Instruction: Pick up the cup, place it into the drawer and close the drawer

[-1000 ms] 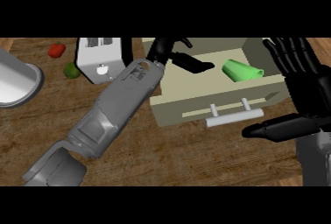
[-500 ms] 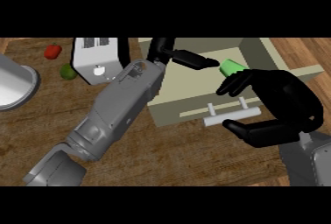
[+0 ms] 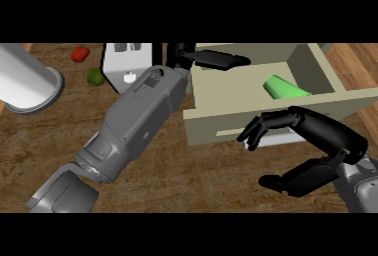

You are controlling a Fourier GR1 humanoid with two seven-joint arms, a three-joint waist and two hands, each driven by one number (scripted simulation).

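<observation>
The green cup [image 3: 285, 88] lies on its side inside the open beige drawer [image 3: 221, 119], near the drawer's right wall. No hand touches it. My right hand [image 3: 325, 135] hangs in front of the drawer's front panel. Its bent fingers [image 3: 260, 131] sit over the white handle [image 3: 280, 141] and hide most of it, and the thumb is spread wide below. My left forearm crosses the view diagonally, and my left hand [image 3: 214, 58] is stretched open above the drawer's far left corner with nothing in it.
A white toaster [image 3: 124, 64] stands left of the drawer, partly behind my left forearm. A large silver cylinder [image 3: 28, 80] is at the far left. A red fruit [image 3: 80, 53] and a green one [image 3: 95, 76] lie between them on the wooden counter [image 3: 184, 180].
My right hand came down from the raised position at the right, passed over the drawer's front edge and now sits at the handle. The cup stayed in the drawer; the left hand barely moved.
</observation>
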